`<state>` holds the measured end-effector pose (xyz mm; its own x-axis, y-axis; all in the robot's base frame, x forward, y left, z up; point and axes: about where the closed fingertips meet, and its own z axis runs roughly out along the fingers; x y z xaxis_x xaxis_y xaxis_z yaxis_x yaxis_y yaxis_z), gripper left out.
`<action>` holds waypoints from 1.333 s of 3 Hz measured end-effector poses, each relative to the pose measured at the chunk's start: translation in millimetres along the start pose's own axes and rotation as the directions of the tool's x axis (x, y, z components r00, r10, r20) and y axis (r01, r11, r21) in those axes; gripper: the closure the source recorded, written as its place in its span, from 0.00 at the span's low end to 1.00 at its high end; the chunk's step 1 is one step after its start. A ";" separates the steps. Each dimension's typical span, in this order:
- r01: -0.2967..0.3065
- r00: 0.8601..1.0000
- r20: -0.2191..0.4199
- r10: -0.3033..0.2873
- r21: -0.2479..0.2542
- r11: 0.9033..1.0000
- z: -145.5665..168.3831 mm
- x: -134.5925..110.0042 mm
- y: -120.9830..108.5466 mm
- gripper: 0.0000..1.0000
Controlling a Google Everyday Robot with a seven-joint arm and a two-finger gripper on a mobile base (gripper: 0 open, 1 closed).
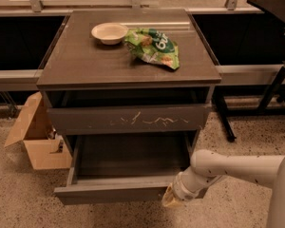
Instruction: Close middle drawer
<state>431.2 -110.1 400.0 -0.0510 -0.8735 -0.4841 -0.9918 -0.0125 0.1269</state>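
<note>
The middle drawer [114,194] is pulled far out of the dark grey-brown cabinet. Its flat handleless front faces me low in the camera view, and its inside [128,156] looks empty. My gripper [173,199] is at the right end of that drawer front, right against its outer face. The white forearm [237,167] reaches in from the right. Above it, the drawer front with many white scratches [133,119] stands slightly out from the cabinet.
On the cabinet top [76,65] are a white bowl [109,32] and a green snack bag [154,46]. An open cardboard box [35,137] sits on the floor to the left. Black table legs [270,94] stand to the right.
</note>
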 end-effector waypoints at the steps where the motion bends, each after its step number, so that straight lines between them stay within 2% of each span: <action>1: -0.007 1.000 -0.004 0.007 0.016 1.000 -3.7 7.0 -10.3 0.11; 2: -0.008 1.000 -0.002 0.008 0.022 1.000 -4.9 13.1 -19.4 0.00; 4: -0.007 0.999 0.037 0.006 0.048 0.999 -9.7 29.5 -46.7 0.00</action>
<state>477.1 -140.1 388.1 -0.0608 -0.8550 -0.5150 -0.9959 0.0171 0.0892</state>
